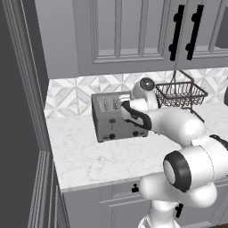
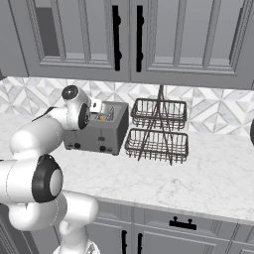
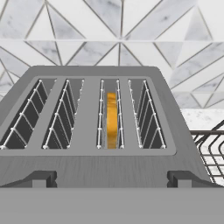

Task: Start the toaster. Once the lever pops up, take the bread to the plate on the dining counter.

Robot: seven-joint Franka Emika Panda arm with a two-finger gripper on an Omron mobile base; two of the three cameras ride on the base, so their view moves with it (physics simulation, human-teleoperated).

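bread (image 3: 112, 119): standing on edge in the 3rd slot from the left of the hand view, orange-brown crust up, sunk below the slot rim; likely placed there ready for toasting.
toaster (image 1: 116, 118): grey metal box on the desk (image 1: 89, 156), near the back edge against the patterned tile wall, front with levers and knobs facing the desk's front edge.
levers: 2 dark tabs, left lever (image 3: 40, 178) and right lever (image 3: 183, 178), both at the top of the front face, apparently not pressed down; toasting judged not yet started.
jaws: spread fully apart, holding nothing.
gripper (image 1: 121, 103): poised over the toaster's top near its front edge, aimed down the slots; probably lined up for a push on a lever.
next step: judged a downward press on the right lever, the one nearer the bread's slot pair.
wire basket rack (image 2: 158, 131): 2 tiers, standing on the desk just beside the toaster's right side, apart from it.
hand view adds: all 4 slots with wire guides, the bread's slot.
left base view adds: toaster front with 2 knobs low down, arm crossing its right part.
right base view adds: bread as a small orange spot (image 2: 100, 117) at the toaster top, rack in full, upper cabinet doors with black handles.
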